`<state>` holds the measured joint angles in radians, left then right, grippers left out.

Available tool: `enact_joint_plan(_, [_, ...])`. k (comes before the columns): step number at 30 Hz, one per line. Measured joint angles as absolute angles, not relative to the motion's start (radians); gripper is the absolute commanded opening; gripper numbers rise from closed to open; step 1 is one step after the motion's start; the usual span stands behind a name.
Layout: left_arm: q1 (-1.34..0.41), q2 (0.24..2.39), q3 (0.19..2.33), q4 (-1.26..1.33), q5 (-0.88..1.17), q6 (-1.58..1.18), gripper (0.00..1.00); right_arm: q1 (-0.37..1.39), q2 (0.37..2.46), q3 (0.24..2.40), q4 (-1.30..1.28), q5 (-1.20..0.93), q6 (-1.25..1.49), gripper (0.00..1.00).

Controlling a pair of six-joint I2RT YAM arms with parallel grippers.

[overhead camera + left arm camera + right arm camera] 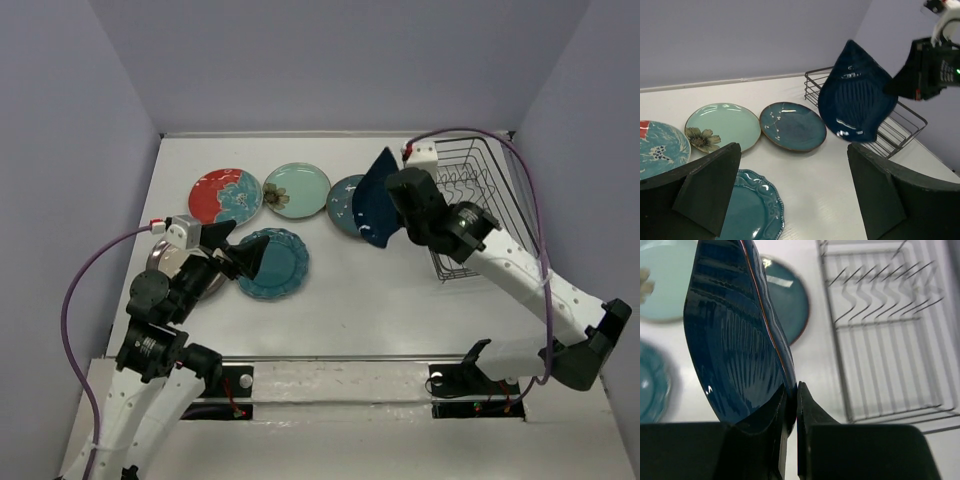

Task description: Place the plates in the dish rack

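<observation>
Right gripper [791, 400] is clamped on the rim of the navy plate [735, 340]. Hold it upright and lower it slowly between tines of the dish rack [465, 165].

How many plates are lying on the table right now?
5: red-and-blue floral plate back left, pale mint flower plate beside it, dark teal glazed plate right of that, teal scalloped plate nearer, grey-brown plate mostly hidden under the left arm.

The grey-brown plate [163, 262] near the worktop's [380, 300] left edge lies mostly hidden beneath the left arm [190, 282].
</observation>
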<state>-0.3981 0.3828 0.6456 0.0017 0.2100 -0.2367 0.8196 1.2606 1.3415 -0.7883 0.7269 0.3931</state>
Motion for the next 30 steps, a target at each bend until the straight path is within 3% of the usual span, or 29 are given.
enact_joint_plan(8, [-0.43,0.336,0.646,0.002,0.205,-0.237,0.99,0.55,1.498,1.654,-0.813,0.909,0.016,0.07])
enact_joint_plan(18, [-0.545,0.277,0.646,-0.008,0.167,-0.227,0.99,0.26,1.728,1.813,-0.823,0.983,-0.221,0.07])
enact_joint_plan(30, [-0.745,0.25,0.657,-0.064,0.056,-0.195,0.99,0.171,1.905,1.858,-0.765,1.044,-0.371,0.07])
